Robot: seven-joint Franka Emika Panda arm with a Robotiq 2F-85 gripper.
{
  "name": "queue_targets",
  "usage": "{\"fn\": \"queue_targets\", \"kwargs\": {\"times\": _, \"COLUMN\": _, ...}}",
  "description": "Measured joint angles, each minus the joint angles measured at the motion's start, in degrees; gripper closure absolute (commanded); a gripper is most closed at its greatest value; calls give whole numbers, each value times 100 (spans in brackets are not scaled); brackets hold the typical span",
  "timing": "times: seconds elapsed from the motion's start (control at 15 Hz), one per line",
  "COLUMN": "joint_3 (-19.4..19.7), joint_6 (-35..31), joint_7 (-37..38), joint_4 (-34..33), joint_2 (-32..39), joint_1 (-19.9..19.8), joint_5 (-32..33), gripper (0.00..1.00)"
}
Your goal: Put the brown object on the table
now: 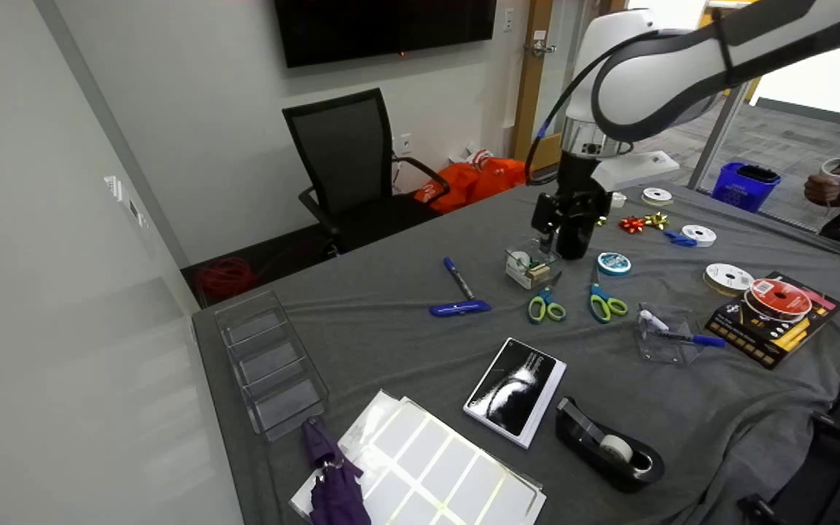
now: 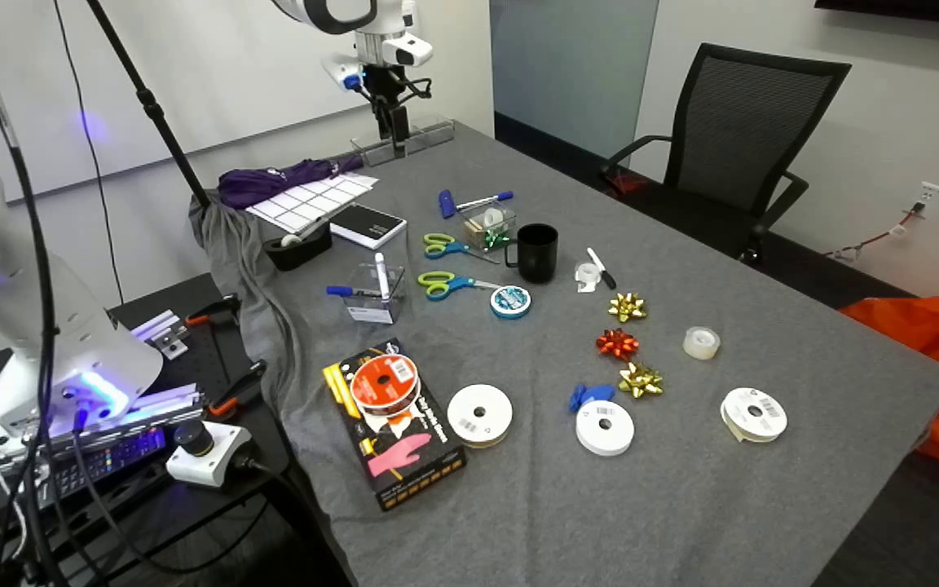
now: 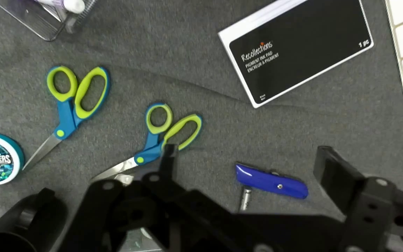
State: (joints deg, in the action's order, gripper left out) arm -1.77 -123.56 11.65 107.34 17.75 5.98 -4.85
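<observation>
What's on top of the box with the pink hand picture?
A red spool lies flat on the box. The bit of box under it is hidden.

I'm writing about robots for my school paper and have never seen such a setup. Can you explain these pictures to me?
The machine is a white-and-grey jointed robot arm with a black two-fingered hand at its end. The two wide pictures come from cameras standing apart from it, in different places; the close-up comes from a camera on its wrist, looking down past the hand.

Below is a large table draped in dark grey cloth. On it, among much else, are an upright black mug, a folded purple umbrella, a black tape dispenser and a slim blue utility knife.

The hand appears to hold nothing: its black fingers stand apart. The utility knife shows between them in the wrist view, but it lies on the table below.
</observation>
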Motion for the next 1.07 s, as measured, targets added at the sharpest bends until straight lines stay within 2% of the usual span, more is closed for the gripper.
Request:
{"fn": "queue_targets", "kwargs": {"times": 0.47, "joint_3": 144, "joint_6": 112, "joint_7": -42, "joint_4": -1100, "joint_2": 912, "joint_1": -180, "joint_5": 19, "gripper": 0}}
{"fn": "queue_targets", "kwargs": {"times": 0.87, "joint_3": 157, "joint_6": 691, "joint_7": -934, "joint_4": -1994, "joint_2": 1501, "joint_1": -514, "joint_5": 17, "gripper": 0}}
{"fn": "queue_targets", "kwargs": {"times": 1.07, "joint_3": 158, "joint_6": 929, "joint_7": -1144, "joint_4": -2568, "joint_2": 1916, "joint_1": -596, "joint_5": 28, "gripper": 0}}
